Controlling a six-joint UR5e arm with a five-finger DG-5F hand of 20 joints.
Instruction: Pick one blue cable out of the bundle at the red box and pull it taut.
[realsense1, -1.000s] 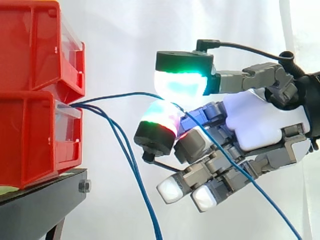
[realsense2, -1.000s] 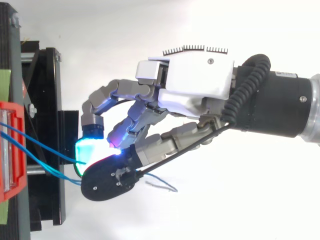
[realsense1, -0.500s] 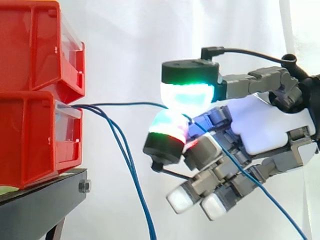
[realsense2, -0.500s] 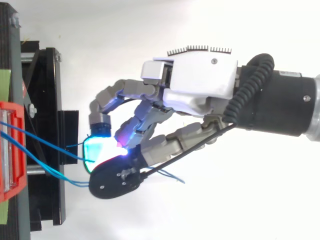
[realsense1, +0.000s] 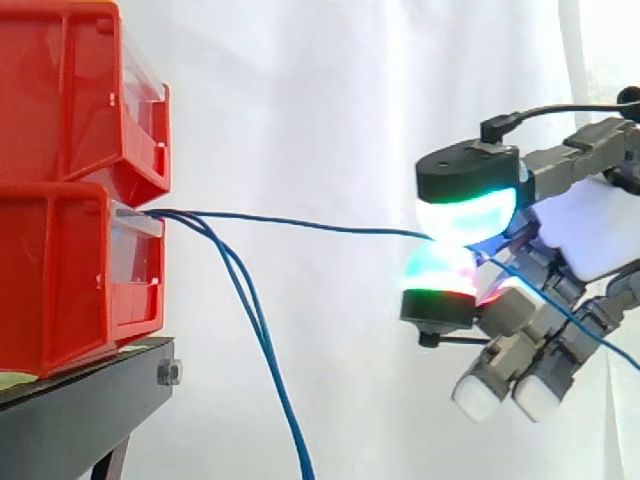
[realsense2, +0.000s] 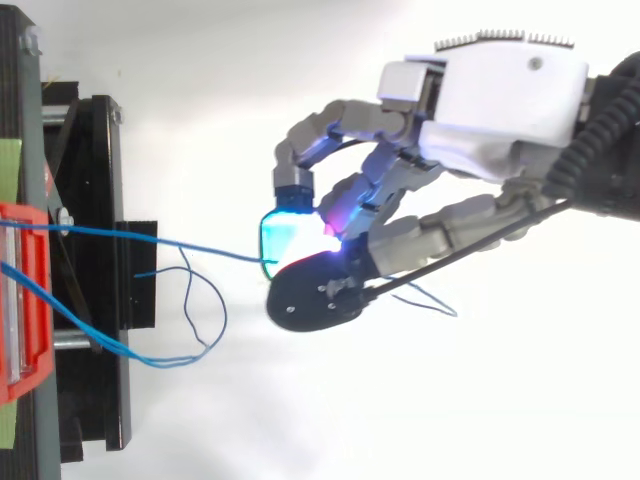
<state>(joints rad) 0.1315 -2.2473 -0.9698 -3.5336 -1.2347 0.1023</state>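
- The robot hand (realsense1: 598, 232) is closed in a pinch on one blue cable (realsense1: 300, 224). The cable is clamped between two glowing pads (realsense1: 468, 212), one above the other, and the other fingers are curled below with nothing in them.
- The pinched cable comes out of the front of the lower red box (realsense1: 60, 285) and runs almost level to the pinch, with hardly any sag. It is judged nearly taut.
- The free end trails down in front of the fingers.
- The loose cables (realsense1: 262, 345) of the bundle hang slack from the same opening. In the top view they lie in loops (realsense2: 200, 318), apart from the pinched one.
- Handling: the cable is thin, light and limp, and its jacket is probably smooth, so slipping through the pads is a risk. A grip well away from the box, as it is now, is considered suitable.
- Pulling is best kept in line with the box opening, so that the cable is not dragged over the box lip.
- Room: open space is seen in front of the curtain (realsense1: 320, 90) between box and hand. The black surface (realsense1: 70, 420) and the upper box (realsense1: 70, 90) are well apart from the hand.
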